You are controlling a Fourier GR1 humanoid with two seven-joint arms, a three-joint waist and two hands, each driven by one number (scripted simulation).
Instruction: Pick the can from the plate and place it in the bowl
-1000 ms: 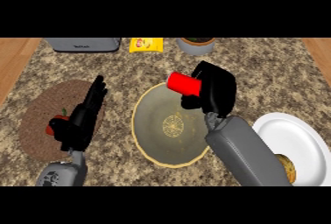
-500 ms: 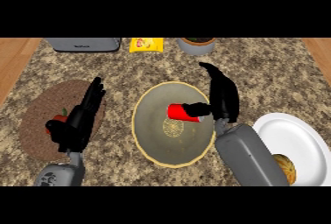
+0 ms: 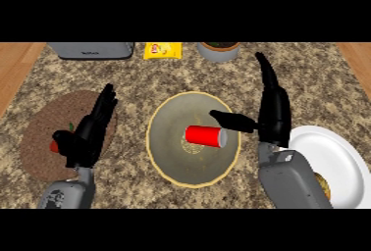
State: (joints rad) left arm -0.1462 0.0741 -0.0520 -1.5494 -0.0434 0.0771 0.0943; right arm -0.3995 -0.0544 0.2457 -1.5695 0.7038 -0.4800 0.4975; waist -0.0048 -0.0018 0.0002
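Centre of counter (image 3: pixel 181 196): bowl (image 3: pixel 163 162), olive-grey with yellow rim, holding red can (image 3: pixel 205 136) on its side, near the middle, open end toward 3 o'clock. At 3 o'clock of can: right hand (image 3: pixel 273 110), fingers straight and together, pointing to 12 o'clock, thumb (image 3: pixel 233 120) spread toward 9 o'clock, tip just beside can, contact not discernible; nothing clasped. Grey right forearm (image 3: pixel 293 184) rising from lower edge. At 4 o'clock of bowl: white plate (image 3: pixel 340 152), partly behind forearm, with a tan item (image 3: pixel 323 188) at its lower part, kind not discernible. At 9 o'clock of bowl: round brown mat (image 3: pixel 43 132), left hand (image 3: pixel 88 135) over it, fingers straight and together, pointing to 1 o'clock, empty. Small red object (image 3: pixel 55 146) with green top on mat, mostly hidden by left hand. Along far edge, 11 to 12 o'clock: grey toaster (image 3: pixel 91 49), yellow packet (image 3: pixel 162 50), grey pot (image 3: pixel 218 50).
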